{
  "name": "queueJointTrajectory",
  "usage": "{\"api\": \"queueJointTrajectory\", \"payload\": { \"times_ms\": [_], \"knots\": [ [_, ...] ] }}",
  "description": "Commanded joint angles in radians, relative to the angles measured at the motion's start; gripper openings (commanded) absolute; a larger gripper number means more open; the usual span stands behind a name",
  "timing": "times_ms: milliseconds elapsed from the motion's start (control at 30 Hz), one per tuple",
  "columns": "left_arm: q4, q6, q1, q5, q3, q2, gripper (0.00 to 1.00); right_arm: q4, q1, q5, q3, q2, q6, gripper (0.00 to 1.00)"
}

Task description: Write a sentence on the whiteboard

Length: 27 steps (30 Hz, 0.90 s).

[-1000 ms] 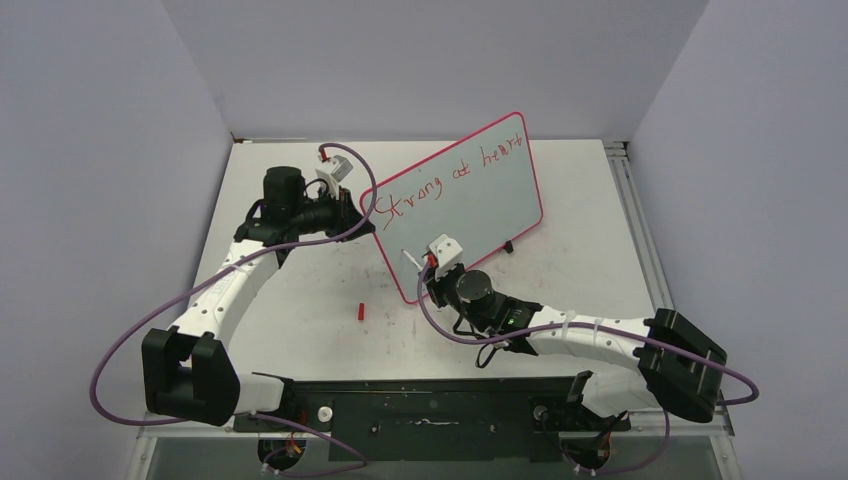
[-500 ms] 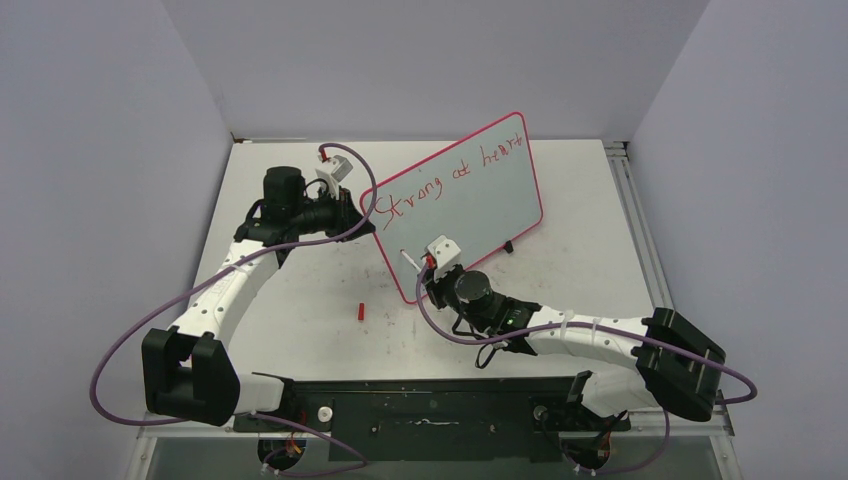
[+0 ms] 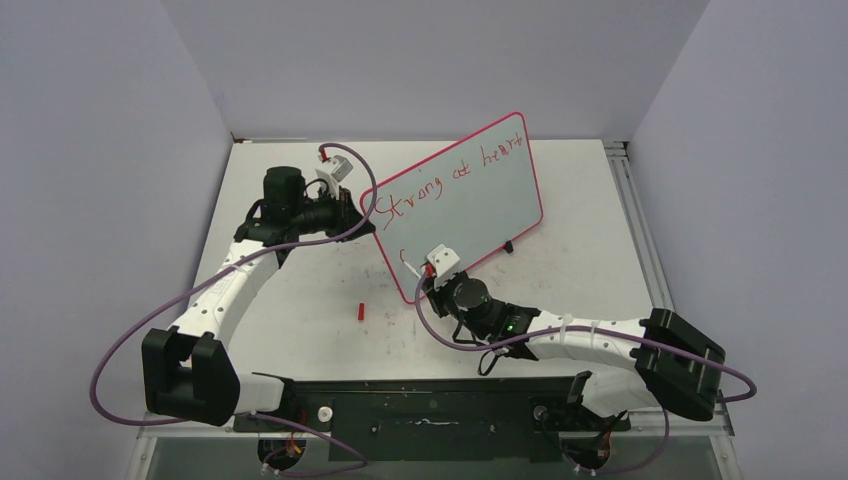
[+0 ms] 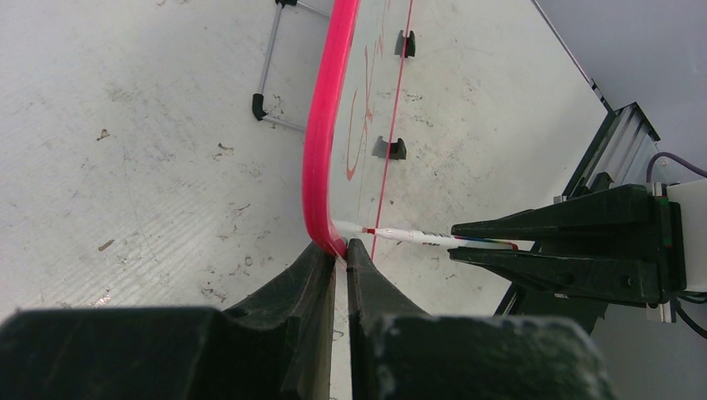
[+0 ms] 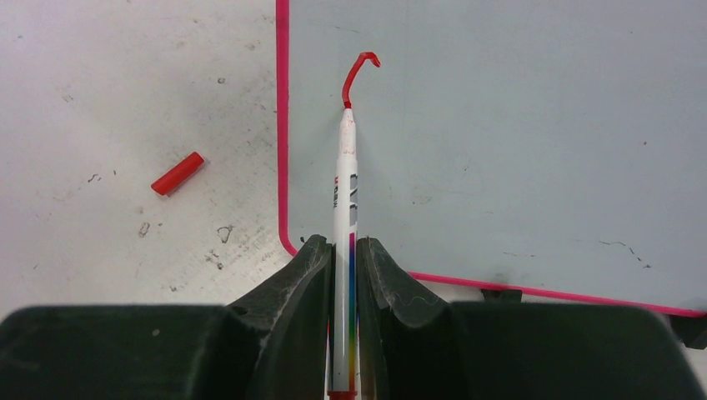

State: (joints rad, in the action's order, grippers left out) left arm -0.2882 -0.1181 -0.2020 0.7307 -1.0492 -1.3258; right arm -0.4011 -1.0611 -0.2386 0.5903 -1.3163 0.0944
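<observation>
My right pincer [image 5: 343,246] grips the marker [image 5: 344,167], its tip on the whiteboard [image 3: 480,210] near the lower left corner, below the sentence [image 3: 420,192]. My left pincer [image 4: 340,247] clamps the board's pink rim above the counter [image 3: 300,290].

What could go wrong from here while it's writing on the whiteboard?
1. The left end effector grips the whiteboard only at one corner, so pressure from the marker could make the board pivot or slip and skew the letters.
2. The right end effector holds the marker well back from its tip, so the tip may wobble or skid.
3. The new red stroke starts close to the board's edge, so a small drift could run off it.
</observation>
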Motion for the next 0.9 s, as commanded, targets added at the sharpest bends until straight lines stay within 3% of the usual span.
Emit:
{"api": "queueJointTrajectory", "payload": {
  "times_ms": [0,867],
  "knots": [
    [0.037,0.011,-0.003,0.025,-0.006,0.031,0.0,-0.011,-0.005,-0.063,-0.009,0.035,0.018,0.05],
    [0.04,0.009,-0.003,0.027,-0.004,0.031,0.0,-0.075,-0.005,-0.093,0.057,0.014,-0.053,0.05]
  ]
}}
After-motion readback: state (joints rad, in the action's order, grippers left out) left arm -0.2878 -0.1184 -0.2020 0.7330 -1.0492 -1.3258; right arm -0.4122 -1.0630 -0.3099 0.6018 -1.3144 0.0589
